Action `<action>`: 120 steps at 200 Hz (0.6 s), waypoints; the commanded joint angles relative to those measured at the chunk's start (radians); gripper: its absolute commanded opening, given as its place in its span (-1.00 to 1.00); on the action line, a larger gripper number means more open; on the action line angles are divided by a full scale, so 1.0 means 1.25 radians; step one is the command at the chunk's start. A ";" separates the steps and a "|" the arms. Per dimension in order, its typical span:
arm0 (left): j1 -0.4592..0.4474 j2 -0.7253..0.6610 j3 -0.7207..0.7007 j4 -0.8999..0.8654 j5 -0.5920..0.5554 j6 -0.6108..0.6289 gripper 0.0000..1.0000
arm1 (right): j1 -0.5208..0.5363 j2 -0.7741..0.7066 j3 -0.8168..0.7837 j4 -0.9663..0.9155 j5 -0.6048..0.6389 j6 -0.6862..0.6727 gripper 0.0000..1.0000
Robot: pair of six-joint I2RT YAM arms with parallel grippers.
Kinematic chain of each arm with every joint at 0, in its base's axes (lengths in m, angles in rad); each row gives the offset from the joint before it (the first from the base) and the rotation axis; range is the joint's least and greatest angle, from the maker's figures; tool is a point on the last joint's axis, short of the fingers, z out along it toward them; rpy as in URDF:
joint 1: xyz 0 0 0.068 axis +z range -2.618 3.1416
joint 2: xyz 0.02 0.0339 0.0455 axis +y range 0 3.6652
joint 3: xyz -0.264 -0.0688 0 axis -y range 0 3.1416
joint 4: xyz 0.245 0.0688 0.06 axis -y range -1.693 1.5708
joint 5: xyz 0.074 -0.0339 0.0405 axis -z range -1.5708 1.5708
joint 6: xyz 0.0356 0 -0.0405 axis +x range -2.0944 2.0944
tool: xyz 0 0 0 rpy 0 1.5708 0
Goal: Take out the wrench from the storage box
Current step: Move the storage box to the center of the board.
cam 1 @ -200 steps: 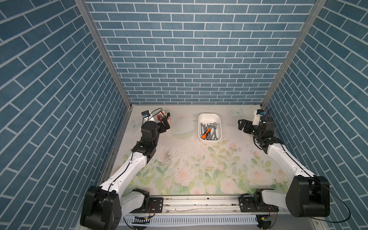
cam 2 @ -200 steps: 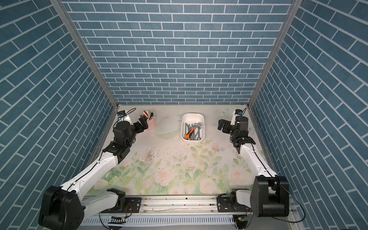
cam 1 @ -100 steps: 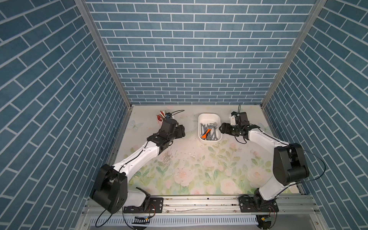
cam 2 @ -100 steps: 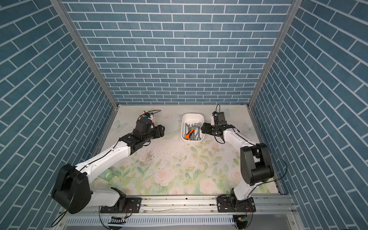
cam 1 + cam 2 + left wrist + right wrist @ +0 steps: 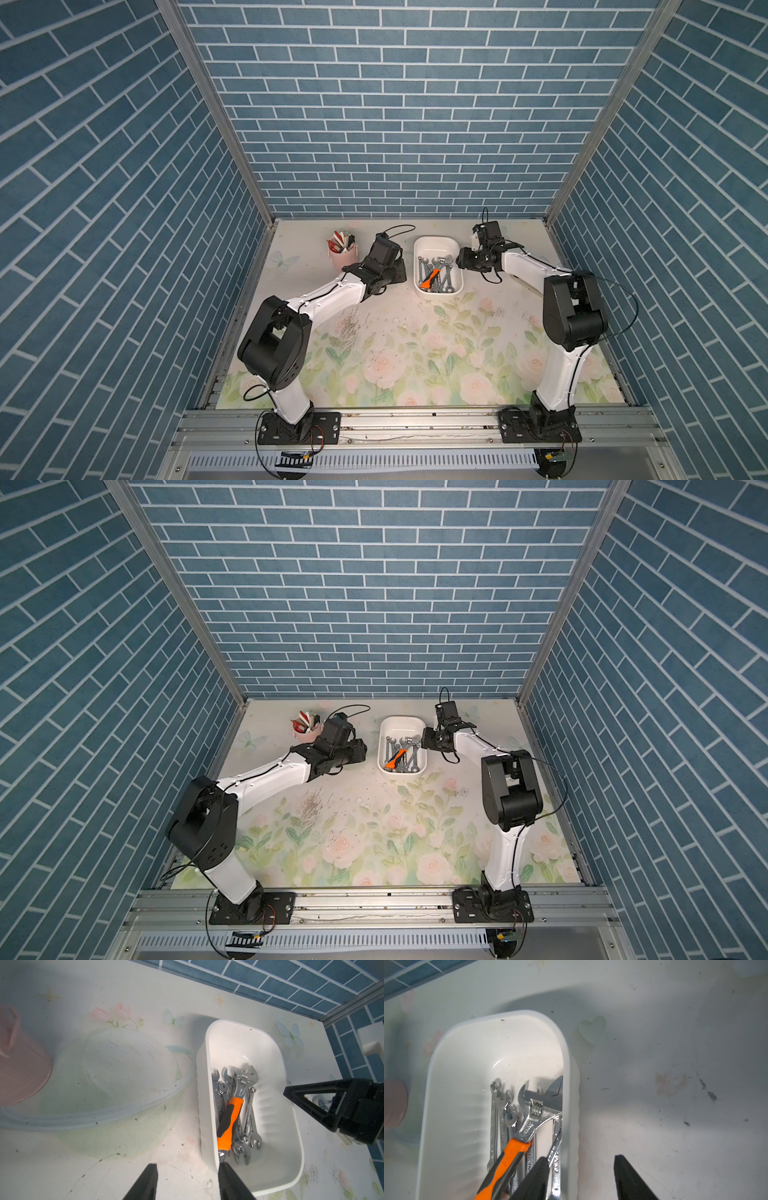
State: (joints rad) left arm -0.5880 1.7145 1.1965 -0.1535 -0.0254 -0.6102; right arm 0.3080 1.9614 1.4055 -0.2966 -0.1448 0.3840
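Position of wrench relative to the two sets of jaws.

White, shallow, rounded-rectangular plastic storage box (image 5: 436,246) stands on the floral tabletop (image 5: 415,332) between the left jaws and the right jaws. The orange-and-black-handled adjustable wrench (image 5: 230,1118) lies inside it on a bundle of plain chrome spanners (image 5: 250,1118). Its long axis runs roughly along the box, with the handle end nearest both jaws and the chrome head pointing ahead of them. Both sets of jaws stand apart and clamp nothing; each straddles one long wall of the box. The right jaws' inner finger (image 5: 533,1178) sits just beside the handle. The handle slants toward the left jaws' wall, so the left jaws are probably nearer the handle and the right jaws nearer the head. A grasp would need to close across this axis.
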 commanded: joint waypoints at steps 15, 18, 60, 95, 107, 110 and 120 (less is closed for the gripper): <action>-0.005 0.005 0.021 -0.019 0.001 0.005 -0.17 | 0.004 0.019 0.021 -0.044 -0.029 -0.025 -0.41; -0.006 0.004 0.020 -0.021 0.001 0.005 -0.19 | 0.004 0.019 0.021 -0.046 -0.030 -0.025 -0.44; -0.018 0.005 0.034 -0.032 -0.003 0.009 -0.24 | 0.018 0.002 -0.006 -0.056 -0.046 -0.026 -0.68; -0.048 0.016 0.063 -0.043 -0.017 0.029 -0.24 | 0.036 -0.035 -0.053 -0.057 -0.050 -0.017 -0.79; -0.060 0.025 0.076 -0.049 -0.022 0.038 -0.24 | 0.044 -0.049 -0.067 -0.056 -0.050 -0.011 -0.84; -0.063 0.028 0.079 -0.050 -0.022 0.039 -0.24 | 0.046 -0.052 -0.071 -0.055 -0.051 -0.009 -0.85; -0.074 0.037 0.090 -0.053 -0.023 0.047 -0.24 | 0.053 -0.062 -0.083 -0.055 -0.054 -0.007 -0.87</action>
State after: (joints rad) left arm -0.6502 1.7252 1.2667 -0.1902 -0.0349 -0.5884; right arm 0.3405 1.9392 1.3506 -0.3046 -0.1871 0.3889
